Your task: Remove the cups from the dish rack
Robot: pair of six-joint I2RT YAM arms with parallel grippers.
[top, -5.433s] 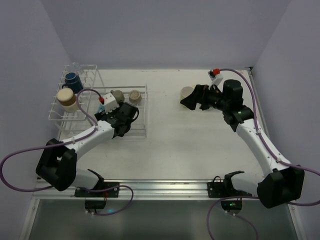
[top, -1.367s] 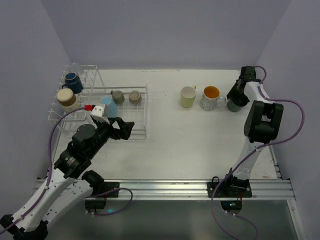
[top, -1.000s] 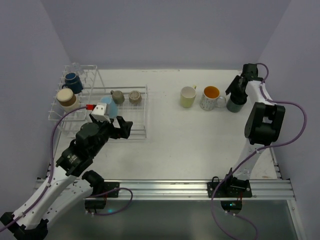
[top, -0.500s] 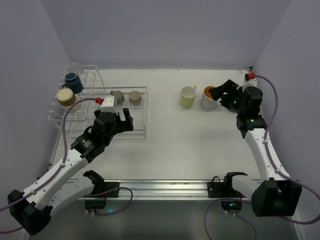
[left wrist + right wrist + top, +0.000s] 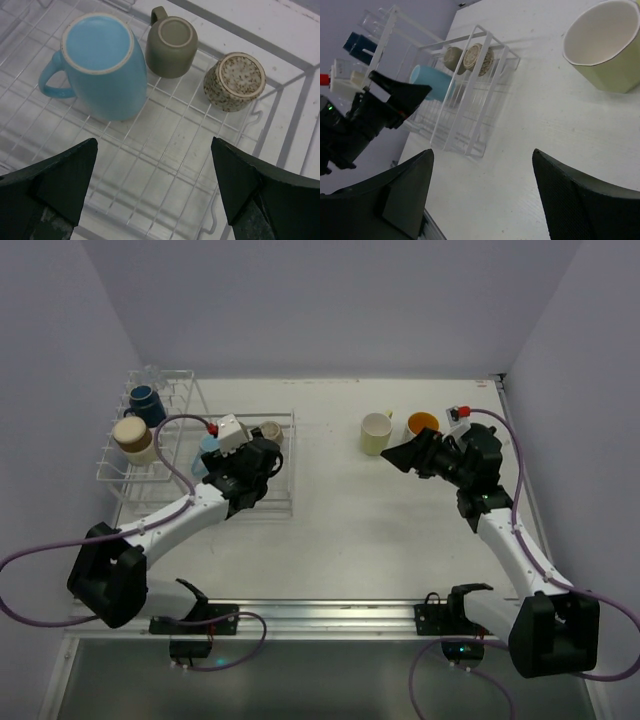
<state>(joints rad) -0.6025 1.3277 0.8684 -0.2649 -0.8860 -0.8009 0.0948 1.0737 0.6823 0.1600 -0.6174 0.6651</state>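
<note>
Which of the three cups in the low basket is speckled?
The small speckled cup, rightmost in the left wrist view; the light blue mug and olive cup are plain.

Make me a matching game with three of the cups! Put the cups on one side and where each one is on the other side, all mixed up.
Cups:
1. light blue handled mug
2. pale yellow-green cup
3. navy blue cup

Places:
A. standing mouth up on the white table
B. on the tall pronged end of the white wire dish rack
C. bottom up in the rack's low basket part

Pairs: 1-C, 2-A, 3-B
</note>
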